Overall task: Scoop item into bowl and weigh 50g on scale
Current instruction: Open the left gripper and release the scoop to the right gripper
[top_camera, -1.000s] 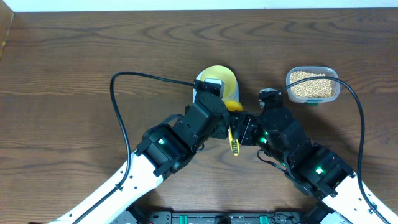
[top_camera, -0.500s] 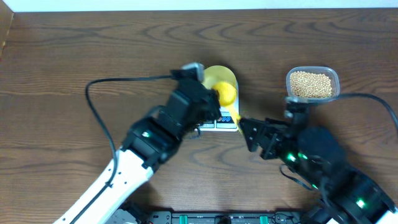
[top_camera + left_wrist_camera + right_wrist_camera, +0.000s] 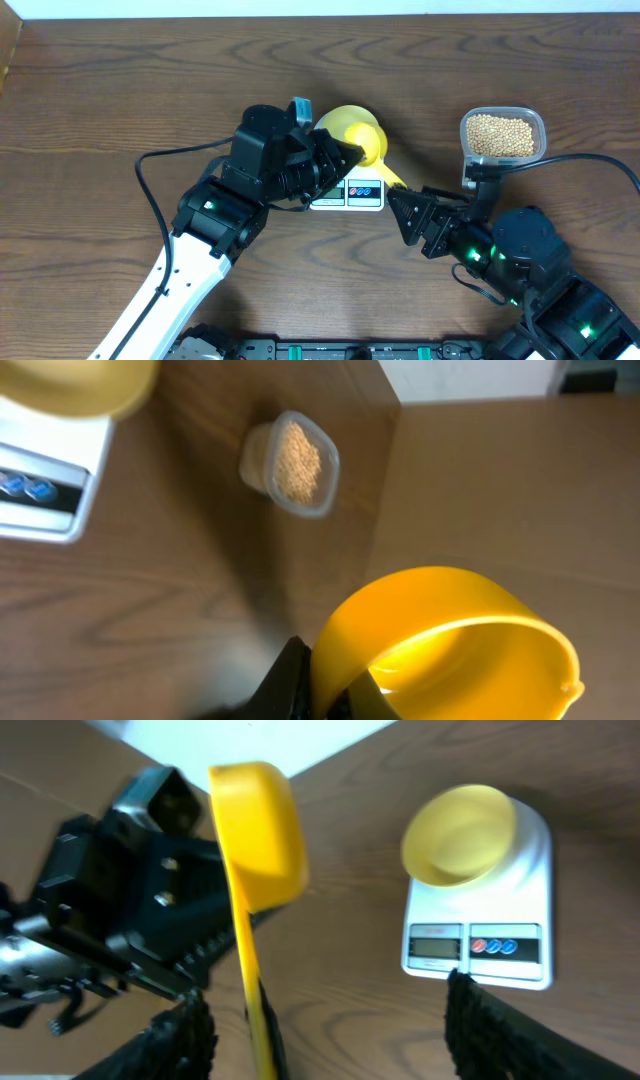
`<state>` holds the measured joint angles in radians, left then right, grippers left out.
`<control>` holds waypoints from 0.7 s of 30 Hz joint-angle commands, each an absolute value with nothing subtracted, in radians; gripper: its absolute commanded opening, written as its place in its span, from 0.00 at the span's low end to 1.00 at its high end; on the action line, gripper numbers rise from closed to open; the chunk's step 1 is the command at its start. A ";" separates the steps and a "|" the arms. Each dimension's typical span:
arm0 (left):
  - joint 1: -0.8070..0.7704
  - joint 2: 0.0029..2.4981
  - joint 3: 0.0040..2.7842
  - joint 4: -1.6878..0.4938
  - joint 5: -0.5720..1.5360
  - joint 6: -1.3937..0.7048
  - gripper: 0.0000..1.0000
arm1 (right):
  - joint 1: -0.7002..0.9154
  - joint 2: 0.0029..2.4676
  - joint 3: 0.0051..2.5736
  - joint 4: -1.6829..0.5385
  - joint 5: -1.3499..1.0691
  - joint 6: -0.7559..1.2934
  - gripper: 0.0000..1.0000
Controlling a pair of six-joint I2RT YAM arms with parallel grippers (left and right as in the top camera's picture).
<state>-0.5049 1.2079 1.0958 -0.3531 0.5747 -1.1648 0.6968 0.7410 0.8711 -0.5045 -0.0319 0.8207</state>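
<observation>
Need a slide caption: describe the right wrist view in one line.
Left gripper holds a yellow scoop beside the empty bowl on the scale; right gripper open.

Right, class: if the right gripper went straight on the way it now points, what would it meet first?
Probably the yellow scoop's handle, standing between the right gripper's open fingers; the scale lies off to the side. Depth is hard to judge.

White arms [image 3: 185, 285]; green lights [image 3: 208, 206]; looping black cables [image 3: 150, 158]; ridged black right hand [image 3: 325, 1000]
</observation>
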 commanded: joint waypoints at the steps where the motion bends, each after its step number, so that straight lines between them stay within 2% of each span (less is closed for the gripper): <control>1: -0.501 1.195 1.110 -0.350 0.666 -1.213 0.07 | 0.693 0.742 0.889 -0.488 -0.071 0.807 0.67; 9: -0.501 1.195 1.110 -0.349 0.666 -1.214 0.08 | 0.693 0.742 0.889 -0.481 -0.071 0.808 0.40; 21: -0.501 1.195 1.110 -0.350 0.643 -1.209 0.07 | 0.693 0.741 0.889 -0.427 -0.071 0.807 0.39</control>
